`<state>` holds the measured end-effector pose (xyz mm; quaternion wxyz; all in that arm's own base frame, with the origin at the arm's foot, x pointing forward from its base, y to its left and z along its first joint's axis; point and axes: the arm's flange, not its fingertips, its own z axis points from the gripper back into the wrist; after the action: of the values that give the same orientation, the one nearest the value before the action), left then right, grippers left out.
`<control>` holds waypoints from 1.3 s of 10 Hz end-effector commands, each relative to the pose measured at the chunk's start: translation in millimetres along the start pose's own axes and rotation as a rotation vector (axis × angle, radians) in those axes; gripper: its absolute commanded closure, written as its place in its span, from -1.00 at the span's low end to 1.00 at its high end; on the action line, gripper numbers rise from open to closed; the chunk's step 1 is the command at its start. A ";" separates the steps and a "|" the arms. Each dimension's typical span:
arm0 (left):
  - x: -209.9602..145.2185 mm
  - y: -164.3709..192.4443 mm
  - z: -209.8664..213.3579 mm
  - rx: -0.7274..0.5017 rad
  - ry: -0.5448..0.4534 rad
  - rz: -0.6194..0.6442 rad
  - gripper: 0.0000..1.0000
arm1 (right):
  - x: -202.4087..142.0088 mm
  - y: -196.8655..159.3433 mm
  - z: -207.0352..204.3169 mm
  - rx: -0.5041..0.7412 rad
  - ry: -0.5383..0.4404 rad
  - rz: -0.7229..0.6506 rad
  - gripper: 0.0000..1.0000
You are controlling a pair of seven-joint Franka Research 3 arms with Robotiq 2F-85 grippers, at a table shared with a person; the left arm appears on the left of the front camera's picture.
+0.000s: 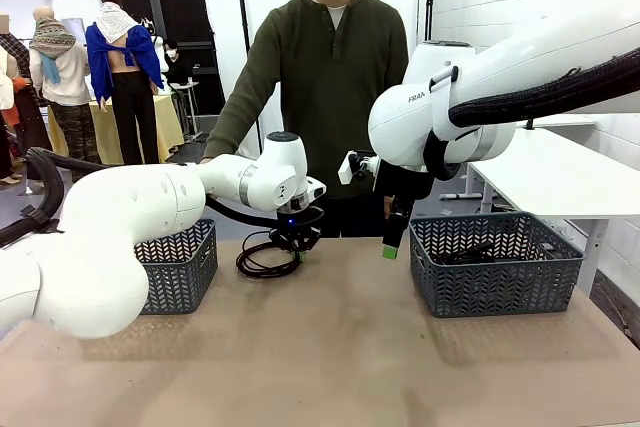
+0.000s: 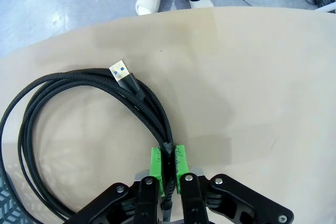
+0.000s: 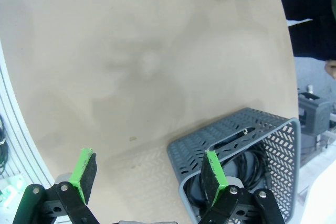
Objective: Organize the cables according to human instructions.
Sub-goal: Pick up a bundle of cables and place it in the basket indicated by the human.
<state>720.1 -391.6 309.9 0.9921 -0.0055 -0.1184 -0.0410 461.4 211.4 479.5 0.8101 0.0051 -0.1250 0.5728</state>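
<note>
left gripper [image 2: 167,167]: i am pinching it tight on the coiled cable [image 2: 79,129], lying on the table [image 2: 252,87].
right gripper [image 3: 147,174]: i am holding it wide open, empty, above the table, just left of the right basket [image 3: 283,145].
risk: i am judging loops could be slipping free when lifted.

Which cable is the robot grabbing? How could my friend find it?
Look at the brown table, between the two grey baskets. The coiled black cable lies nearer the left basket, pinched in the left gripper. Unlike the cables inside the right basket, it sits on bare table.
</note>
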 end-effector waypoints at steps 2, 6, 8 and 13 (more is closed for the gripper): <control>12.9 -9.6 1.8 0.059 0.010 0.051 1.00 | -0.3 -0.2 -0.7 -0.005 0.003 -0.002 -1.00; 15.0 -14.4 58.4 0.059 0.020 0.021 1.00 | -0.3 -0.2 -0.7 -0.005 0.003 -0.002 -1.00; 14.3 -15.2 86.6 0.052 0.015 -0.013 1.00 | -0.3 -0.2 -0.7 -0.005 0.003 -0.002 -1.00; -2.2 -1.2 145.9 0.098 0.123 -0.234 1.00 | -0.3 -0.2 -0.7 -0.005 0.003 -0.002 -1.00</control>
<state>680.0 -390.8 439.3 0.9885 0.0350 -0.0673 -0.1307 461.5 211.3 479.5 0.8102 0.0052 -0.1250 0.5727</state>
